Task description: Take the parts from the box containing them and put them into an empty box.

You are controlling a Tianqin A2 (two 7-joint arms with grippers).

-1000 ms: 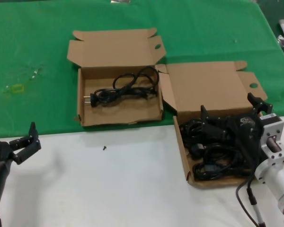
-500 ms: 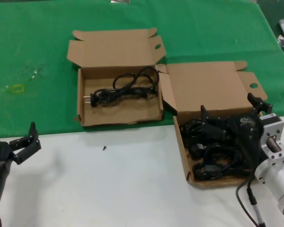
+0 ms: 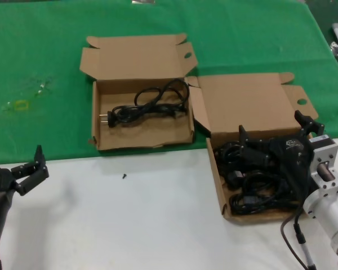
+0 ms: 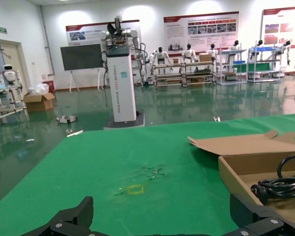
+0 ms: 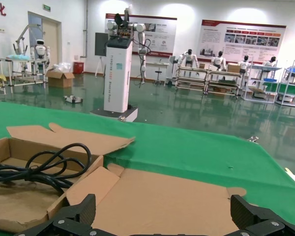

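The squarish cardboard box at the right holds a heap of several black power cords; its flap lid lies open behind it. My right gripper hovers over this heap, open and empty; in the right wrist view it looks across the lid. The wide, low box at the centre left holds one looped cord, which also shows in the right wrist view and the left wrist view. My left gripper is open and empty at the near left, away from both boxes.
A green cloth covers the far part of the table, and bare white table lies in front. A yellow mark is on the cloth at the far left. A small dark speck lies on the white surface.
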